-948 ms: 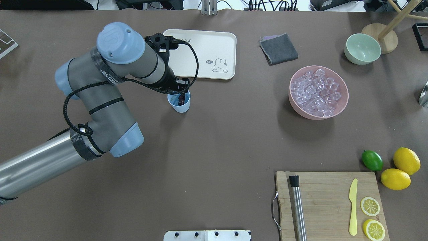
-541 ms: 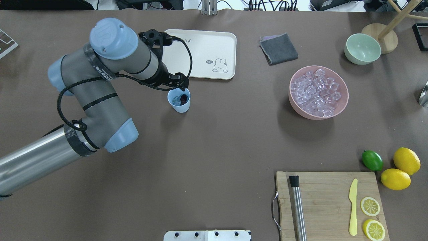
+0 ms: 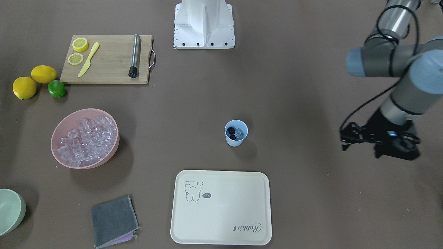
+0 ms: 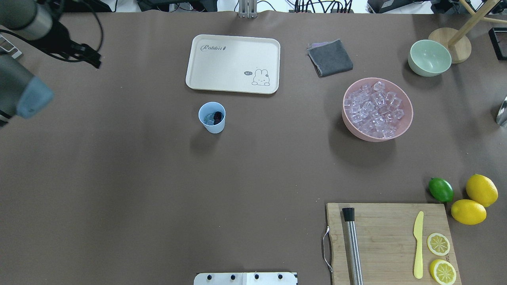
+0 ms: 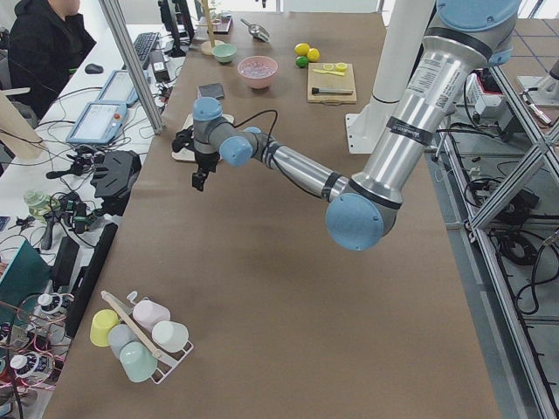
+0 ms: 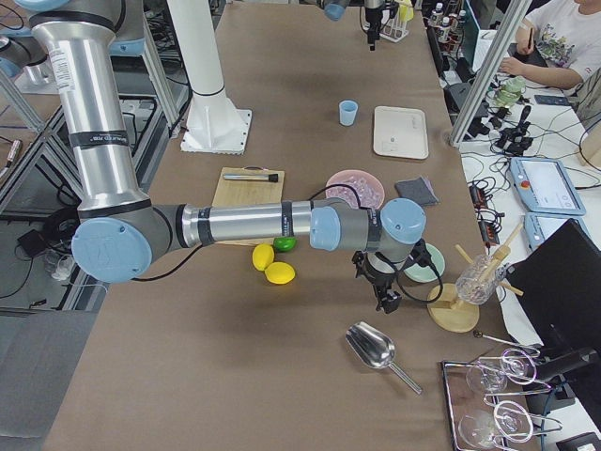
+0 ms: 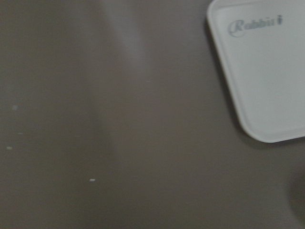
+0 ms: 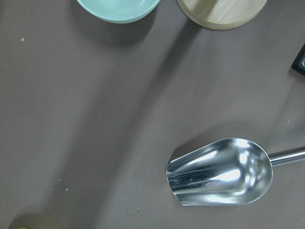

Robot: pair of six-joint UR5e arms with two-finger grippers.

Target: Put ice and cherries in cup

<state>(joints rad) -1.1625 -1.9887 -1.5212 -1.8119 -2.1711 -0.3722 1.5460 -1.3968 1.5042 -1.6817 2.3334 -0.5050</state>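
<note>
Cup [image 4: 212, 120] upright mid-surface, near tray [image 4: 222, 63]; cherries [image 4: 218, 116] and some ice inside. Cup probably light and tippy: take by side wall, gently. Ice [image 4: 374, 109] heaped in pink bowl [image 4: 408, 118], likely hard and slippery. Left tool [image 3: 346, 139] open, empty, well apart. Right tool [image 6: 385, 301]: open, empty.

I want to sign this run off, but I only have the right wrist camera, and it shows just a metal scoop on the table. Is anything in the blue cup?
Observer: Yes. The cup holds the cherries and at least one ice cube.
Operator: Where is the left end effector?
Observer: The left end effector hangs over bare table, well to the robot's left of the cup, touching nothing.
Operator: Is there any ice outside the cup?
Observer: Plenty. The pink bowl is heaped with loose ice.
</note>
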